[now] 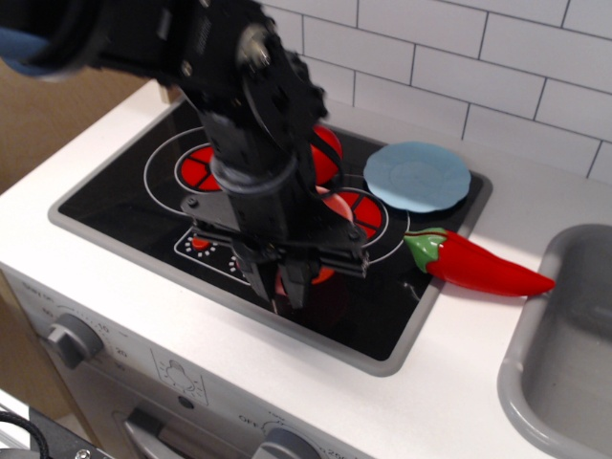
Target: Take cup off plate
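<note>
Gripper: the black gripper (284, 283) points down over the front of the stove, and its two thin fingers are closed on the cup, gripping its handle.
Cup: the cup (308, 271) is coral-red smooth plastic; only a part shows between and behind the fingers. It is off the plate, at about 8 o'clock from it and well apart, above the glossy stove top.
Plate: the plate (417, 176) is flat, round, matte light blue with a slightly wavy edge; it lies at the back right corner of the stove.
Stove: the stove (115, 210) is a shiny black panel with a grey frame, white rings and red burners.
Pepper: the pepper (478, 265) is long, glossy red with a green stem, at 5 o'clock from the plate.
Tomato: the tomato (325, 153) is round and red, partly hidden by the arm, at 9 o'clock from the plate.
Sink: the sink (564, 335) is a grey basin with rounded corners at the right edge.
</note>
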